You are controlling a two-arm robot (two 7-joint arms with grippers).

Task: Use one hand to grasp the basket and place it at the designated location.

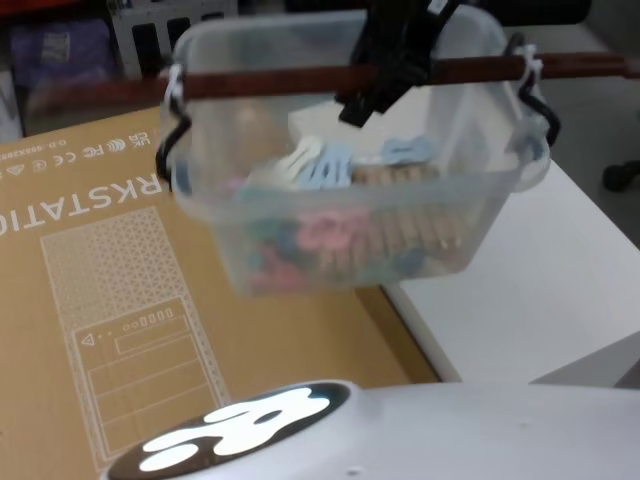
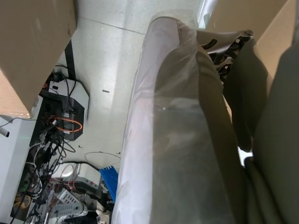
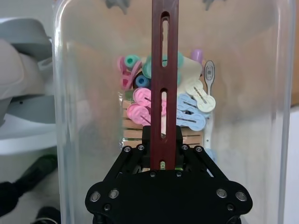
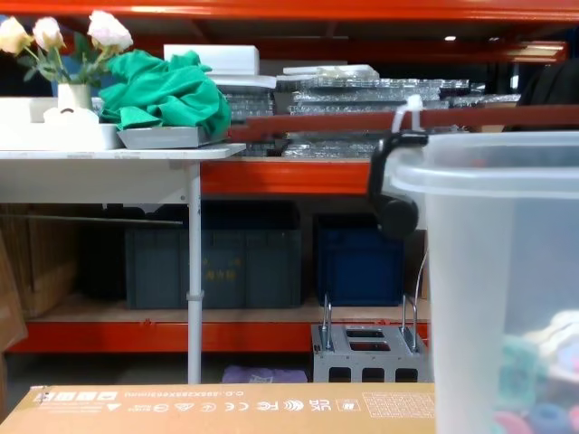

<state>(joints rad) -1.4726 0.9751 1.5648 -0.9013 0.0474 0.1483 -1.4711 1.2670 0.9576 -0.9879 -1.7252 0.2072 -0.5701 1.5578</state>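
Evidently the right gripper [image 3: 163,148] is pinched on the middle of the bar handle [image 1: 270,80] — probably so that the basket [image 1: 450,235], loaded with clothes pegs [image 1: 330,165], hangs balanced — holding it in the air above where the left cardboard box [image 1: 100,300] meets the right white surface [image 1: 520,310].

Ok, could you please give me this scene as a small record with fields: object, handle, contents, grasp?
object: basket, clear plastic tub, above the cardboard box and white table; contact unclear
handle: reddish-brown bar handle across the rim
contents: pastel and wooden pegs
grasp: right pincer shut on the bar handle, near its middle
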